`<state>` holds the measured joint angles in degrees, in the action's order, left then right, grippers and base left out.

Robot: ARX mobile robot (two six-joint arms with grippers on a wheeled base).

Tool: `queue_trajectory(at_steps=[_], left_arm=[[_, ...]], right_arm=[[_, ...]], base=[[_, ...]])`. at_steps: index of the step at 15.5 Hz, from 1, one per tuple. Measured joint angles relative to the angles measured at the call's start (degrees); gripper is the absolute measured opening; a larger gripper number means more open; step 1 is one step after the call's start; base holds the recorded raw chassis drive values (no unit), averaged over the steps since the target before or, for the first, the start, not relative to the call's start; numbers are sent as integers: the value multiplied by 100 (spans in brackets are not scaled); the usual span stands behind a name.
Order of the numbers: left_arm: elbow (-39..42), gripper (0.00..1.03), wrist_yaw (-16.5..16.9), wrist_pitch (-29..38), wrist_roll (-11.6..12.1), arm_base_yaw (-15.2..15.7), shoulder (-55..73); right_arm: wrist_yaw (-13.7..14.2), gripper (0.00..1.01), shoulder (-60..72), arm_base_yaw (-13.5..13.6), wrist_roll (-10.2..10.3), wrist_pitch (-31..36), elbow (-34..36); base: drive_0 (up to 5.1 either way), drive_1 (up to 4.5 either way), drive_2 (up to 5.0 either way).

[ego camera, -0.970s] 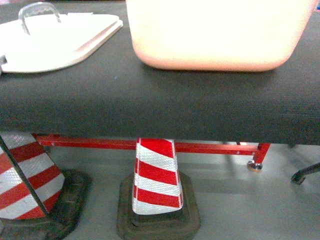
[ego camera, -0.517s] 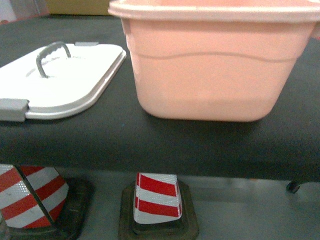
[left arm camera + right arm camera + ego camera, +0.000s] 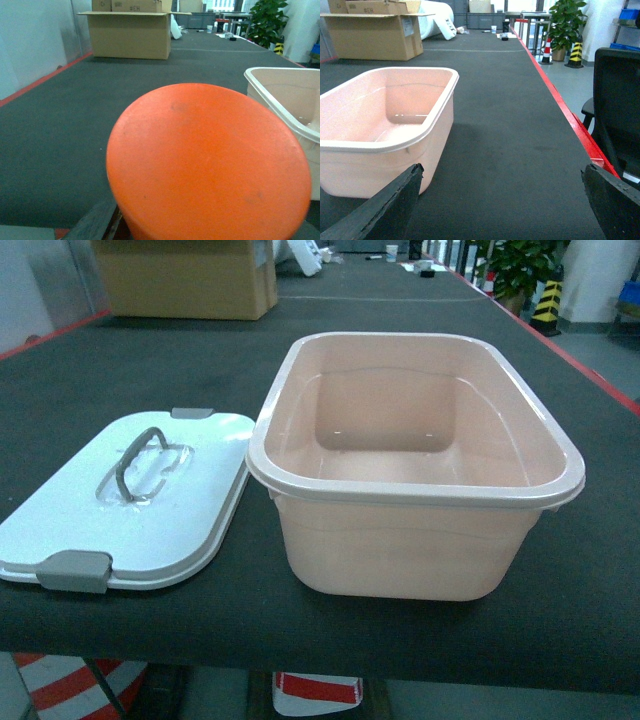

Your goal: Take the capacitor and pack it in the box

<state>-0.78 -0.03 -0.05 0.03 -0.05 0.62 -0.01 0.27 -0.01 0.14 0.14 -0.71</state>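
Pink plastic box point(image 3: 415, 465) sits open and empty at desk point(image 3: 120, 380) centre; white lid point(image 3: 130, 505) lies just beside it at 9 o'clock; no capacitor visible in any view; orange disc point(image 3: 207, 165) fills left wrist view, held in left end effector; right end effector point(image 3: 500, 205) spread, empty; locate capacitor before reaching.
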Motion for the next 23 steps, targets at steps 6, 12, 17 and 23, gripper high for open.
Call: queue_trajectory(at_steps=[6,12,17,23], left_arm=[[-2,44,0,-33,0,0,0],[-2,44,0,-35,0,0,0],[-188,44,-2155,3318,330,-1349,3202],[-3801,44,-2076,5991,776,-2627,8725]], right_arm=[[0,98,0,0,0,-46,0],[0,98,0,0,0,-46,0],[0,98,-2,0,0,-46,0],[2,98,0,0,0,-44,0]], base=[[0,0,0],[0,0,0],[0,0,0],[0,0,0]])
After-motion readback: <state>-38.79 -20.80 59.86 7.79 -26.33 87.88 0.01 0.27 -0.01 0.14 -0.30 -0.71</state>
